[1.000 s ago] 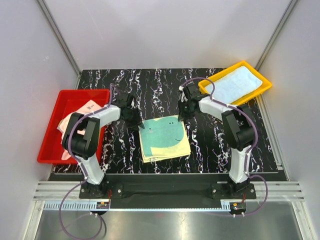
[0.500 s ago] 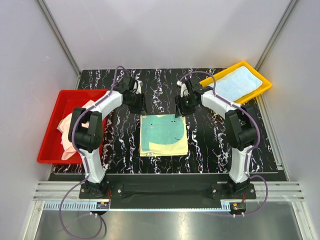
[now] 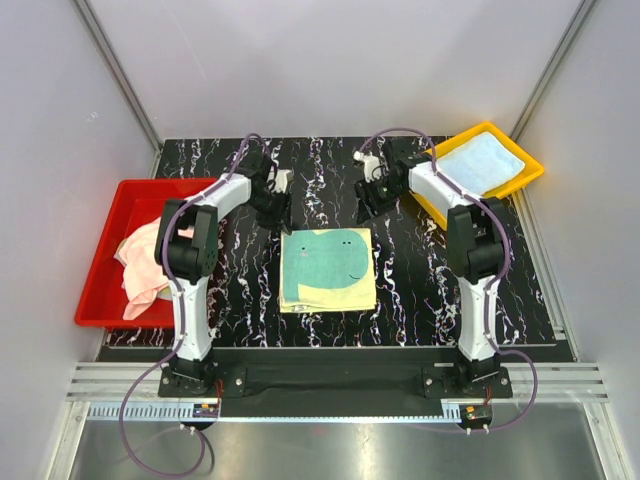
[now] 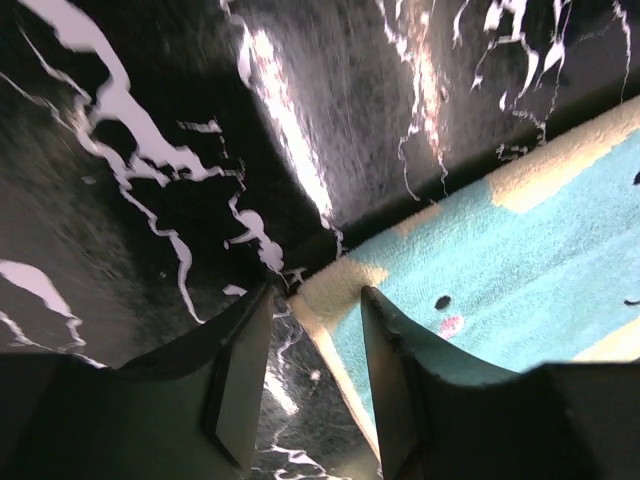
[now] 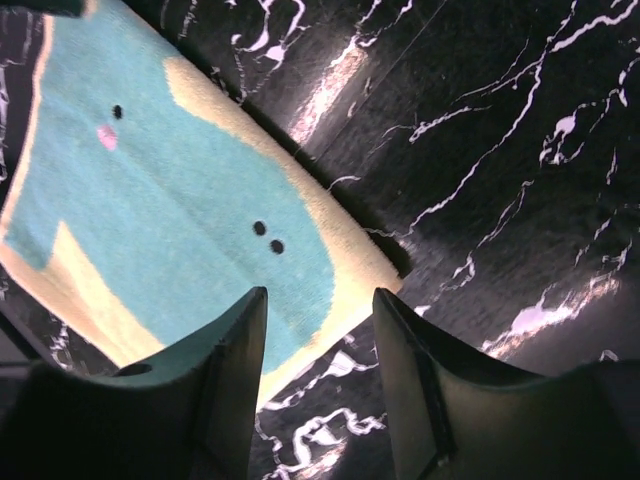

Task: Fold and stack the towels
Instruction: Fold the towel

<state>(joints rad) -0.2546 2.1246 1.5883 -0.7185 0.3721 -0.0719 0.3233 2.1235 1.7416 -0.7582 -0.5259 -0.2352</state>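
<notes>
Where the red tray (image 3: 98, 290) stands at left, crumpled peach-pink towels (image 3: 140, 265) are contained. The left pincer (image 3: 274, 208), open and empty, is placed by the far left corner of the folded teal-and-yellow towel (image 3: 328, 270), mid-desk (image 3: 420, 290); the right pincer (image 3: 368, 203), likewise, by its far right. Rightmost: light blue towel (image 3: 480, 160), laid in yellow tray (image 3: 530, 168).

Fuzzy cloth towel (image 3: 328, 268), glossy marbled table (image 3: 420, 285)

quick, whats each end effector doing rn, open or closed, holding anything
left end effector: open, holding nothing, at a corner of the teal towel
right end effector: open, holding nothing, over the same towel's edge
</notes>
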